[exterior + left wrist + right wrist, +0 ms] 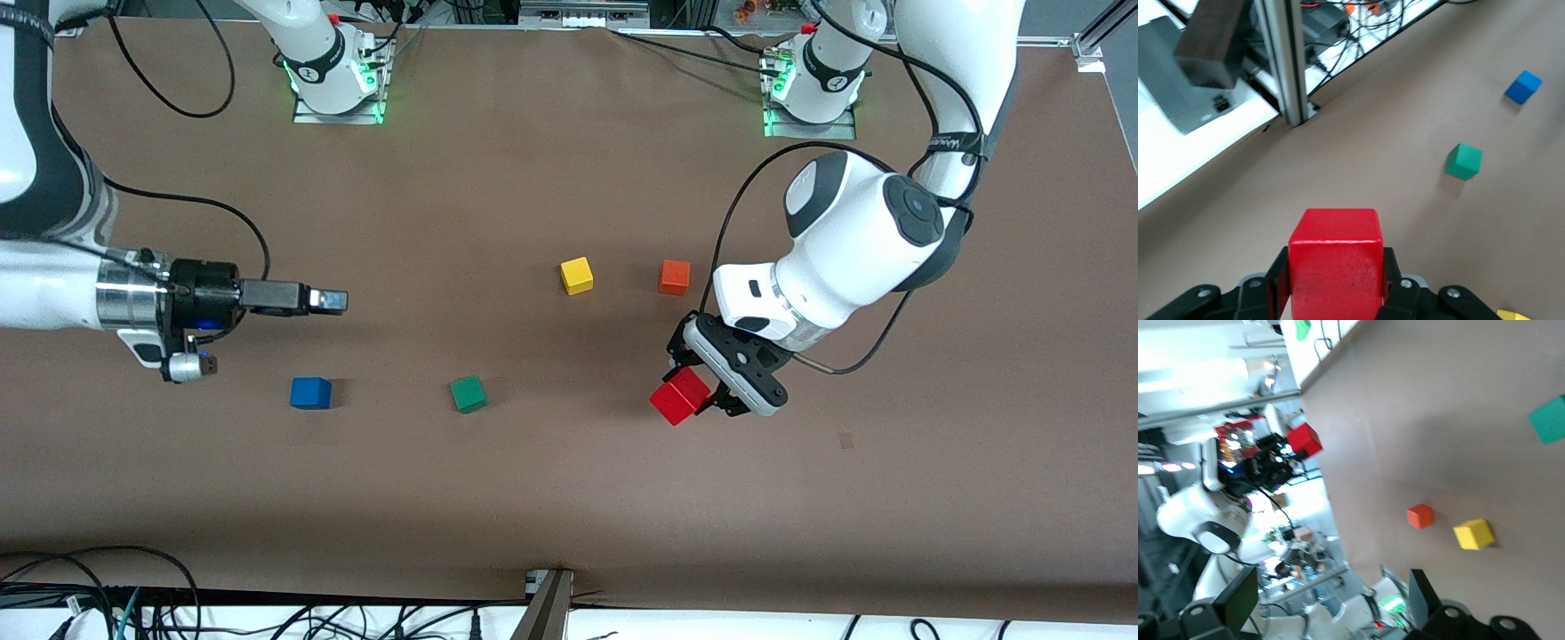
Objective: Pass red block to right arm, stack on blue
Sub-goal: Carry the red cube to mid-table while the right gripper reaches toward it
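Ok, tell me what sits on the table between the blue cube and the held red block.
In the front view, only the green cube lies between the blue cube and the red block, held by the left gripper.

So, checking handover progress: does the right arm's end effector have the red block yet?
No, the red block sits clamped in the left end effector, while the right end effector holds nothing.
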